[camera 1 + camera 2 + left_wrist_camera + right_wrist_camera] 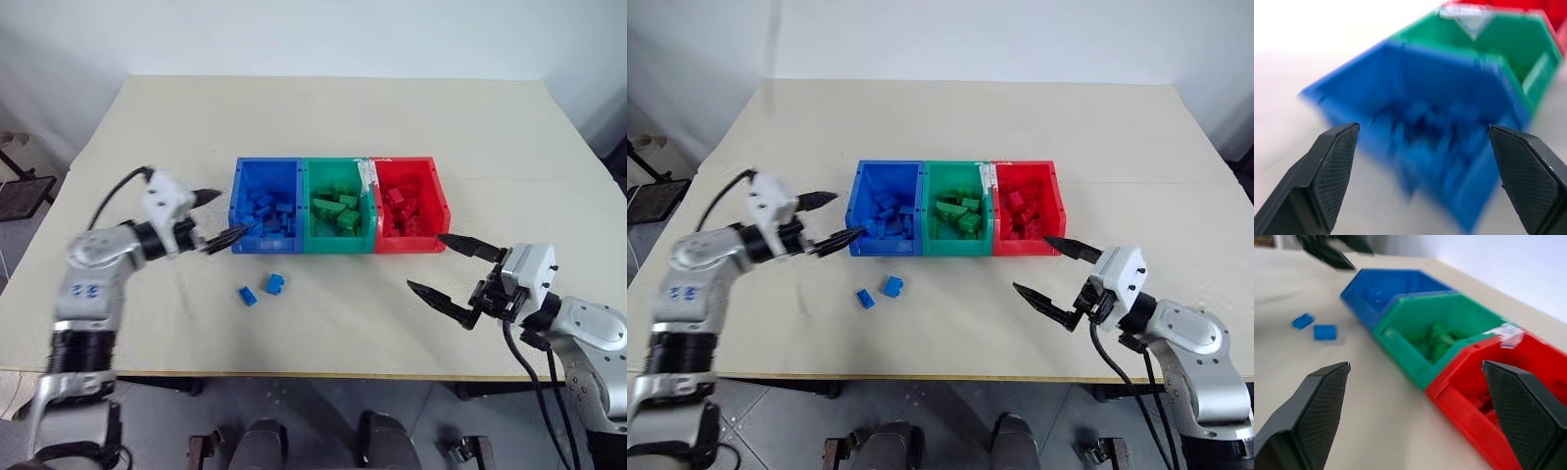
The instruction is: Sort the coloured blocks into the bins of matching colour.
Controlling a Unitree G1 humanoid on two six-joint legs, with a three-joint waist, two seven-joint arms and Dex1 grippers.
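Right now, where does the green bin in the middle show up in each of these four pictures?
Left eye view: green bin, mid-table, between the blue bin and the red bin.
Right eye view: green bin, again centre of the row.
Left wrist view, behind the blue bin.
Right wrist view, between blue and red.
Shared landmark: the blue bin beside it.

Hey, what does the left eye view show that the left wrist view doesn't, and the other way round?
Left eye view alone: two small blue plastic studded bricks lying loose on the beige table in front of the bins, and the open right claw. Left wrist view alone: a close look between the left claw's black textured fingertips, spread wide. Both: the left claw, and the joined blue, green and red plastic bins.
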